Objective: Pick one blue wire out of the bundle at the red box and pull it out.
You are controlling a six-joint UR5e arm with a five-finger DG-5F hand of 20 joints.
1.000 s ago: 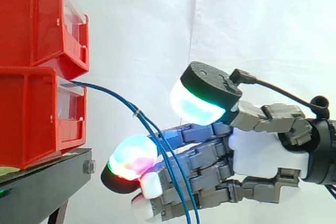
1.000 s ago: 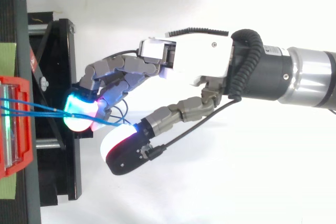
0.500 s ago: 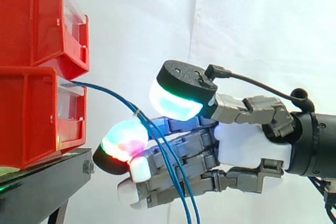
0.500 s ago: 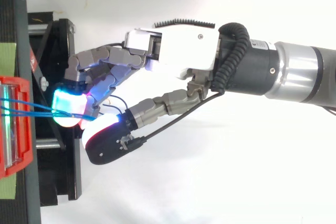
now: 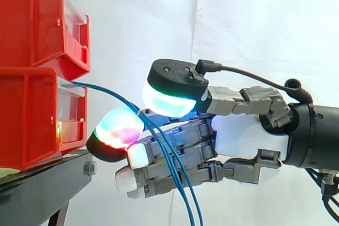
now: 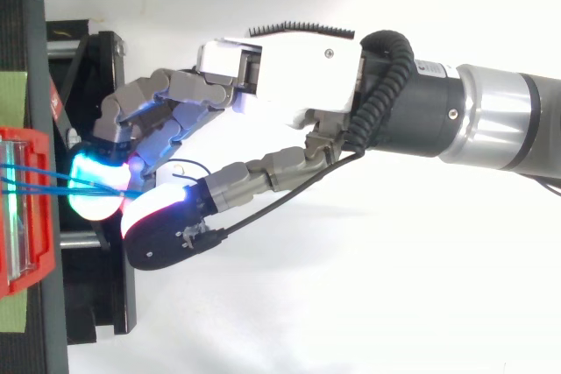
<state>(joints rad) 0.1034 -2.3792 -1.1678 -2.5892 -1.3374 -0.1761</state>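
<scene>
Several thin blue wires (image 5: 114, 93) leave the front of the lower red bin (image 5: 32, 115), arch to the right and drop past the frame's bottom edge. A small pale tie (image 5: 139, 113) binds them at the bend. My hand (image 5: 249, 136) reaches in from the right with its fingers stretched out toward the bin. The wires run between the glowing fingertip (image 5: 119, 128) below and the thumb pad (image 5: 168, 99) above, then cross the fingers. From above, the blue wires (image 6: 35, 179) lead from the bin (image 6: 26, 208) into the gap beside the cyan fingertip (image 6: 92, 188). The hand (image 6: 289, 76) is open.
A second red bin (image 5: 32, 19) sits stacked on the lower one. Both rest on a black stand (image 5: 37, 189) at the left, whose frame (image 6: 96, 304) lies under the fingertips in the top view. A white curtain hangs behind.
My hand has moved left toward the bins and risen a little. The thumb pad now sits over the bend of the wires, closer to the glowing fingertip.
</scene>
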